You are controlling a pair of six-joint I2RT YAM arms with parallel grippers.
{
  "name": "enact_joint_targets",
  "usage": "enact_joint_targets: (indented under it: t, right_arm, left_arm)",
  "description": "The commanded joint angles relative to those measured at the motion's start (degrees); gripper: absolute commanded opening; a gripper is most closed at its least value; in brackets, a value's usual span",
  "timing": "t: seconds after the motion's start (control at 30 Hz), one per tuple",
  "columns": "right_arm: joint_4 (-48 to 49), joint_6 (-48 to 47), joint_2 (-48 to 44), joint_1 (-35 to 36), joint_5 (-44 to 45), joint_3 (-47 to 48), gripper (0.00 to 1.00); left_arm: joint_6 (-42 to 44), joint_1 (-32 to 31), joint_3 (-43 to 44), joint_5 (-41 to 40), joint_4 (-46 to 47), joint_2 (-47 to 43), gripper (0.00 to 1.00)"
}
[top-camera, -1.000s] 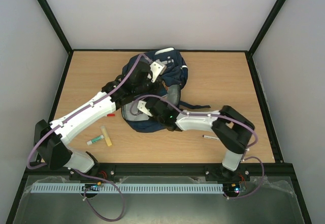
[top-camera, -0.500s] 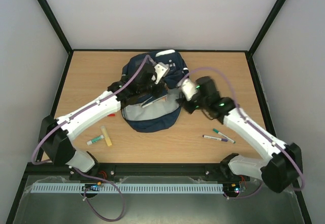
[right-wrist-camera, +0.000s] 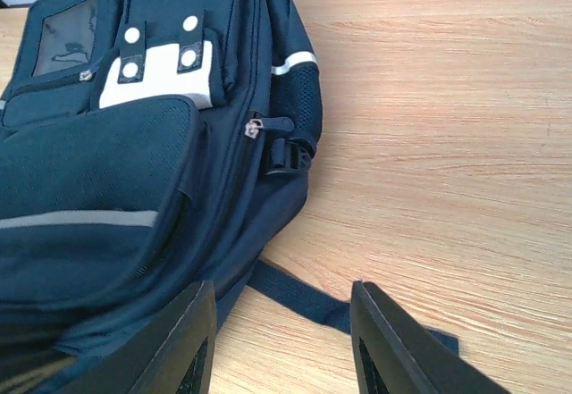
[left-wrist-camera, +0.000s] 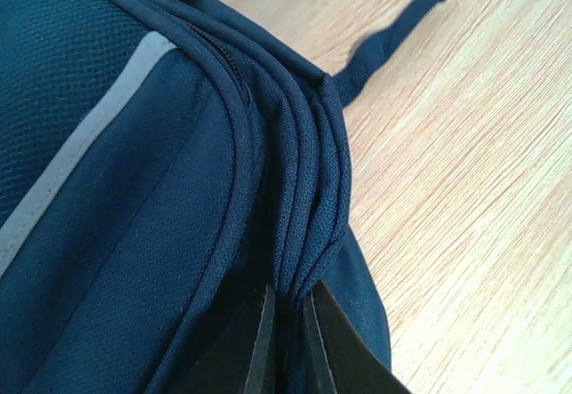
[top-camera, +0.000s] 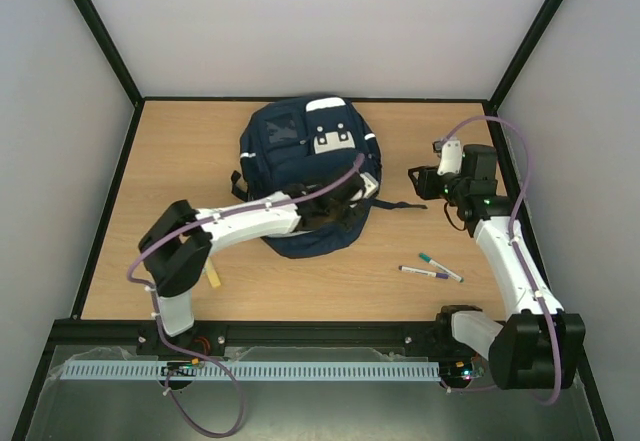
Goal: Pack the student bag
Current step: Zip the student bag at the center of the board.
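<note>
A: So, where's the student bag (top-camera: 300, 151)?

B: Mid-desk (top-camera: 180, 161), toward the far edge. Front side up, w/ the white buckle patch (top-camera: 331, 141) showing.

A: And the left tool (left-wrist-camera: 288, 309)?

B: Clamped on the bag's near-right rim. Wrist cam shows its fingers (left-wrist-camera: 259, 345) pinching the piped seam folds, v. tight.

A: OK. What about the right tool (right-wrist-camera: 281, 291)?

B: Jaws apart, nothing betw. them. It hangs over bare wood to the right of the bag, not touching it. A dark strap (top-camera: 395, 206) trails from the bag's right side over the wood toward that tool.

A: Anything else on the desk?

B: Two pens by the right arm: a green-capped pen (top-camera: 441, 267) and a purple-tipped pen (top-camera: 424, 272). They lie just beside each other, well apart from the bag.
</note>
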Motion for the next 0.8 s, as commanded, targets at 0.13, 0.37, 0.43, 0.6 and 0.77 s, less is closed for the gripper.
enact_joint_targets:
  t: [0.13, 0.37, 0.43, 0.6, 0.77]
  right_arm:
    - [2.62, -0.01, -3.78, -0.51, -1.15, -4.37, 0.43]
    - [1.44, -1.94, -4.44, -0.52, -5.82, -5.82, 0.45]
    - [1.35, -2.79, -4.38, -0.57, -7.6, -6.15, 0.45]
    - [0.29, -4.4, -2.98, -0.51, -12.52, -6.01, 0.46]
    - [-0.42, -5.38, -1.86, -0.57, -14.43, -5.77, 0.46]
  left_arm:
    - [-1.57, -9.41, 11.66, -5.6, 1.06, 9.21, 0.18]
    - [-5.67, -9.78, 4.27, -11.28, 1.83, -0.47, 0.65]
    - [-7.82, -9.46, -1.43, -13.71, 3.51, -6.07, 0.7]
    - [-16.41, -4.37, -13.88, -15.95, 2.97, -17.9, 0.73]
    - [-27.98, 7.68, -26.32, -10.94, 4.29, -25.25, 0.72]
